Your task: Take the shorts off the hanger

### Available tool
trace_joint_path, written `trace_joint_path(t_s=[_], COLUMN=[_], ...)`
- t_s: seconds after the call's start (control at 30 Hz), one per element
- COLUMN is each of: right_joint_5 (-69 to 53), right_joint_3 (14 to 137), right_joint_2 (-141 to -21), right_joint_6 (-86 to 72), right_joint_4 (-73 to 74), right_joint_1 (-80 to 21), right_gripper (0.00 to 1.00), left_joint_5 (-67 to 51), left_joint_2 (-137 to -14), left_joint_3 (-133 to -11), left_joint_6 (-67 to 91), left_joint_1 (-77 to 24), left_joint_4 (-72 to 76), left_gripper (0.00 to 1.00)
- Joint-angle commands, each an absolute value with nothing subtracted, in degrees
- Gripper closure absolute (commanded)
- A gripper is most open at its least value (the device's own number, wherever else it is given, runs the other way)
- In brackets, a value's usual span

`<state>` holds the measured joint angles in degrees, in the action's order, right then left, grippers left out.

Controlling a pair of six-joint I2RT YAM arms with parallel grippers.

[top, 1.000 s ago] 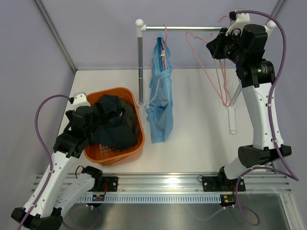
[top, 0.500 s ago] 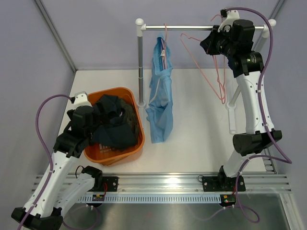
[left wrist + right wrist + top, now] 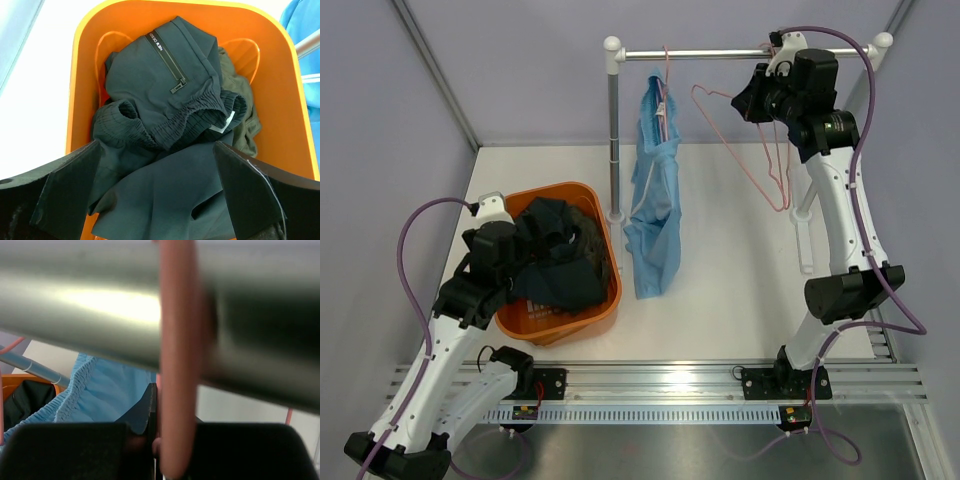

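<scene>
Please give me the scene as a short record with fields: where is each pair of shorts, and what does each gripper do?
light blue shorts: hanging from the rail on a pink hanger
navy shorts: in the orange basket, on top
olive shorts: in the basket, partly under the navy pair
left gripper: jaws open, above the basket
right gripper: jaws shut on an empty hanger at the rail
</scene>
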<state>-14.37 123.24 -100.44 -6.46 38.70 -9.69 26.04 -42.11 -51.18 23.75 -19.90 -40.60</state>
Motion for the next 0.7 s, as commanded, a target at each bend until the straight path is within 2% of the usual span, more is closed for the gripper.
trace_joint_path(t_s=[0.0,0.1,0.37,0.67], right_joint_5=[-14.86,-13.37,-12.04,-5.29], right_joint_3=[121.64,120.76,119.96,122.52], right_joint_2=[-96.68,-95.98,-92.73,-88.77], right_joint_6=[-6.68,-6.15,-5.98,-6.42], right_joint_4=[37.53,37.62,37.79,42.97], right_joint_1=[-10.1,-10.19,-10.2,-10.2], right_gripper=[0.99,0.94,0.69,0.55], left_joint_5=[24.96,24.87,23.56,22.94], left_joint_2=[-42.1,-42.1,-42.19,-42.1], left_joint_3=[-51.24,-51.15,-50.98,-50.89], left_joint_6=[23.64,23.64,23.29,23.2], left_joint_1=[-19.69,-19.69,-19.69,-19.69], left_joint_4=[-37.88,-37.88,-37.62,-37.53], left_gripper=[0.01,0.01,0.01,0.01])
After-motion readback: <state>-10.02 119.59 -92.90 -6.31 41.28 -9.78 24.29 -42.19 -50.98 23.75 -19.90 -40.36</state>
